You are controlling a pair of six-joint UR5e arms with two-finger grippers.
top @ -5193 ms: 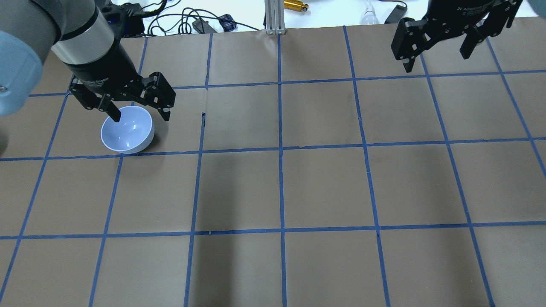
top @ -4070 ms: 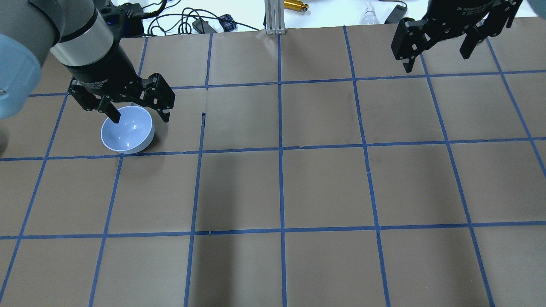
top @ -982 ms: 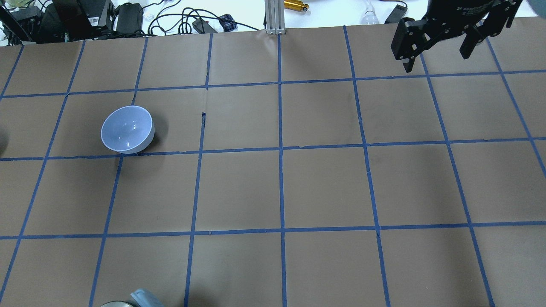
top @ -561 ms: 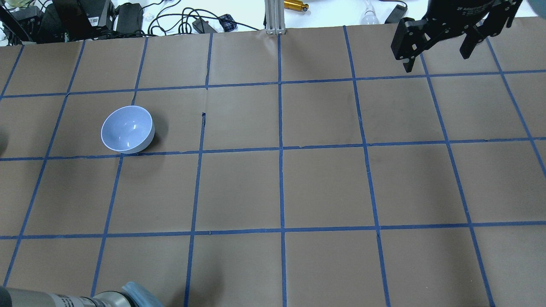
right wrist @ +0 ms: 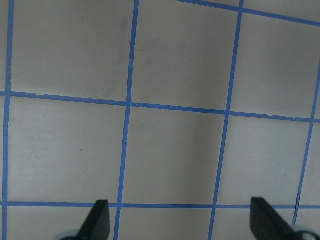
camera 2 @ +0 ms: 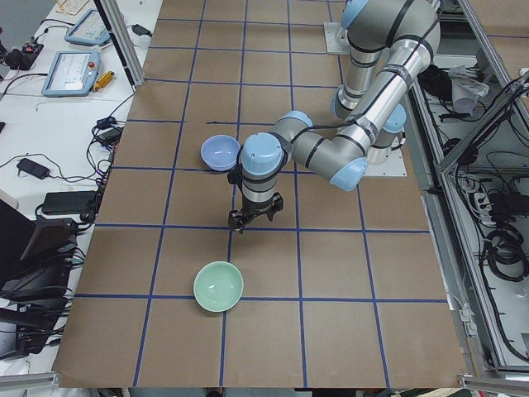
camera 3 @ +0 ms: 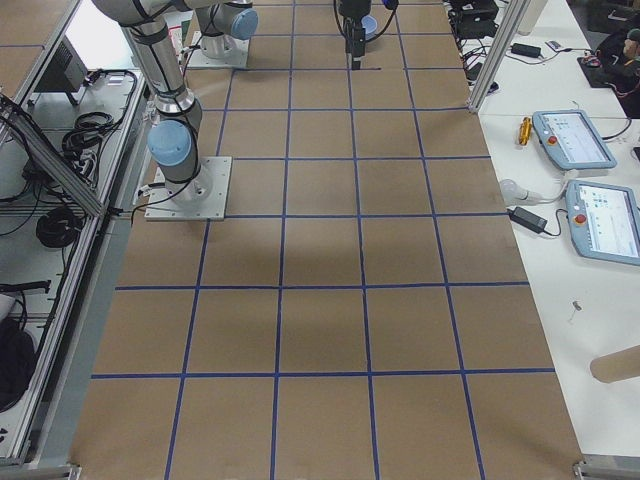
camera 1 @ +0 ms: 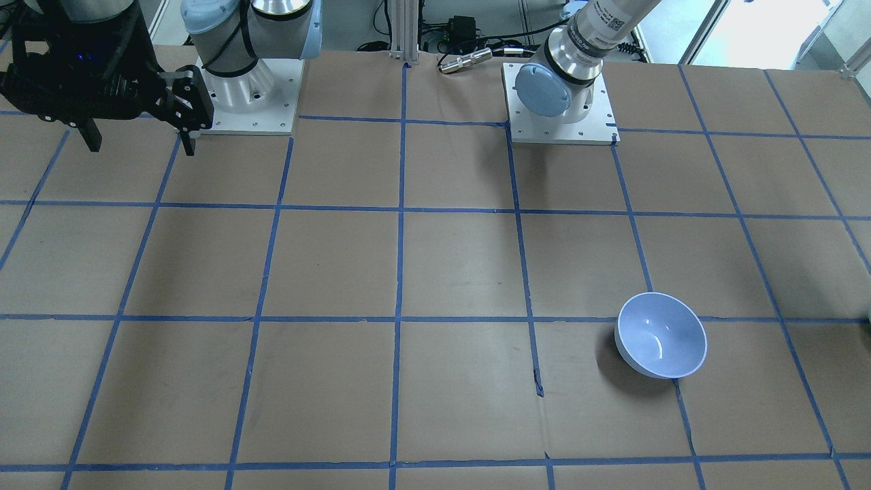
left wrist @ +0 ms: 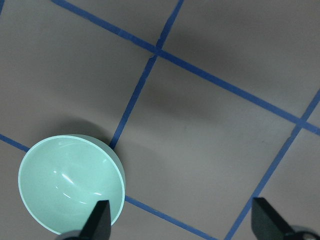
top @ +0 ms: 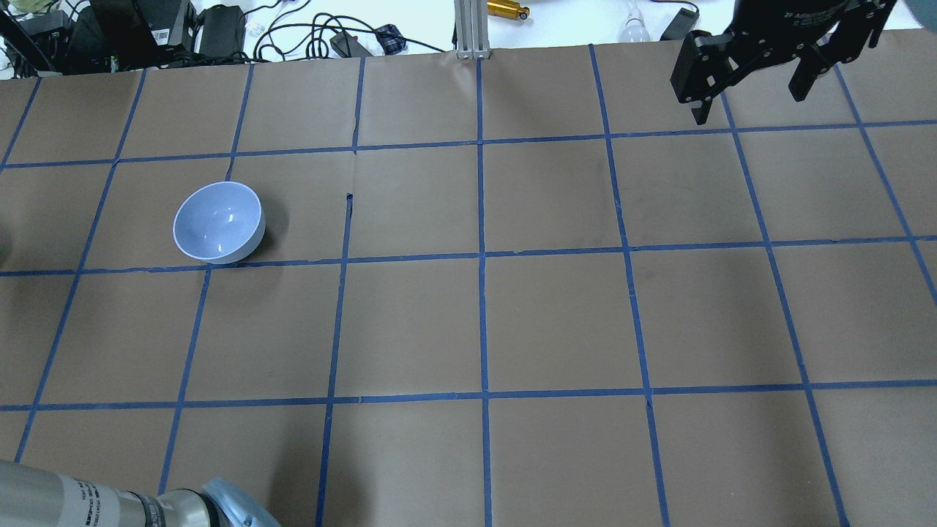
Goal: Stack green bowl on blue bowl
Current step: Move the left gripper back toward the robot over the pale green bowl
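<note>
The green bowl [camera 2: 219,286] stands upright and empty near the table's left end; it also shows in the left wrist view [left wrist: 70,182] at the lower left. The blue bowl [top: 218,222] stands upright and empty, apart from it, and shows in the front view [camera 1: 660,335] and the left side view [camera 2: 220,152]. My left gripper [left wrist: 182,222] is open and empty. It hovers above the table between the two bowls [camera 2: 253,218], touching neither. My right gripper [top: 747,99] is open and empty, high over the far right of the table [camera 1: 139,143], far from both bowls.
Brown paper with a blue tape grid [top: 483,256] covers the table. Cables, power bricks and an aluminium post [top: 468,29] lie beyond the far edge. My left arm's link [top: 110,501] crosses the near left corner. Tablets [camera 3: 575,140] lie on the side bench.
My open left gripper has left the blue bowl and moved out of the overhead view toward the table's left end. Its arm link now shows at the bottom left. The right arm has not moved.
</note>
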